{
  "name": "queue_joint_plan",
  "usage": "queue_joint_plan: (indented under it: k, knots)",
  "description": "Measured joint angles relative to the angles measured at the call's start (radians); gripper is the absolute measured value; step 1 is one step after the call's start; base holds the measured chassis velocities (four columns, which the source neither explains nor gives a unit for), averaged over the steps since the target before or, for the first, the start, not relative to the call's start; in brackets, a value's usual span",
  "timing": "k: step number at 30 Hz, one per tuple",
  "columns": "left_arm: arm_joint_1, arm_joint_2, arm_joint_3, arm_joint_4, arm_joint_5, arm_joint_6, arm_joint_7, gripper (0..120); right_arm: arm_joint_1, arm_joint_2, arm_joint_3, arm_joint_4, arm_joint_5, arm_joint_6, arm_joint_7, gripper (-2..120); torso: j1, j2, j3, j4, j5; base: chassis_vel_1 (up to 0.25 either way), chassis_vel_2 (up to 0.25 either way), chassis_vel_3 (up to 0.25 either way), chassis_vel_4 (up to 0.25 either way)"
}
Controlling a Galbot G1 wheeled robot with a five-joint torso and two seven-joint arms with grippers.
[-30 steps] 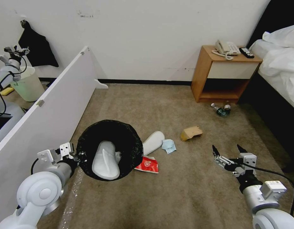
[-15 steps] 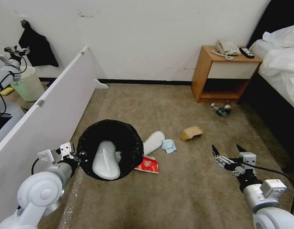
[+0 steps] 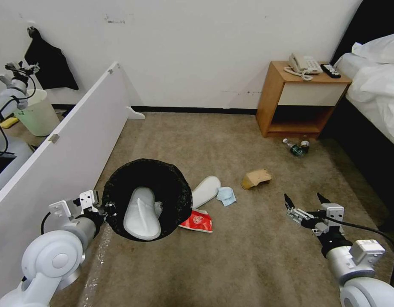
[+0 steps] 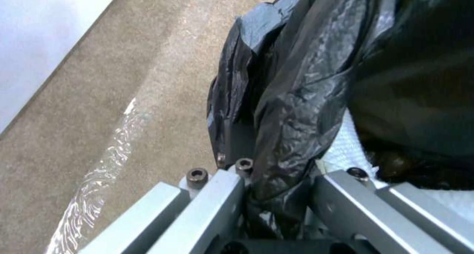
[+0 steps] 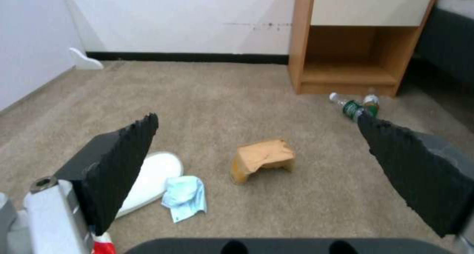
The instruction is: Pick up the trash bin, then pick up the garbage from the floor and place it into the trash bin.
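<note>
The trash bin (image 3: 173,187), lined with a crinkly black bag, hangs above the carpet with my left gripper (image 3: 105,209) shut on its rim. The left wrist view shows the fingers (image 4: 222,206) pinching the black bag (image 4: 296,98). A white slipper (image 3: 141,214) and a crumpled tissue (image 3: 158,209) lie inside. Garbage on the floor: a second slipper (image 3: 206,190), a light-blue cloth (image 3: 226,195), a red packet (image 3: 197,221), a brown cardboard piece (image 3: 255,178) and plastic bottles (image 3: 296,147). My right gripper (image 3: 303,198) hovers open to the right, nearer than the cardboard (image 5: 261,159).
A white board panel (image 3: 64,157) runs along the left. A wooden nightstand (image 3: 299,100) with a phone and remote stands against the back wall, and a bed (image 3: 376,81) fills the right side. A pale green bucket (image 3: 36,113) sits behind the panel. Open carpet lies between the grippers.
The trash bin has risen very slightly in my left gripper. The right gripper and the litter on the floor have hardly moved.
</note>
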Motion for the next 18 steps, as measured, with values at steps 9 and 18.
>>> queue_joint_plan:
  k: [9,18]
  knots:
    - [0.004,0.001,-0.002,-0.003,0.002,0.0,0.001,0,-0.004,0.003,0.004,0.004,0.002,-0.001,-0.002,100,0.0,0.0,0.0,0.0,0.0,0.0,0.0,0.0,0.0]
    - [0.004,0.0,0.0,-0.004,0.004,0.0,0.002,0,-0.007,0.005,0.006,0.005,0.007,-0.003,-0.002,100,0.0,0.0,0.0,0.0002,0.0,-0.058,0.067,0.054,-0.065]
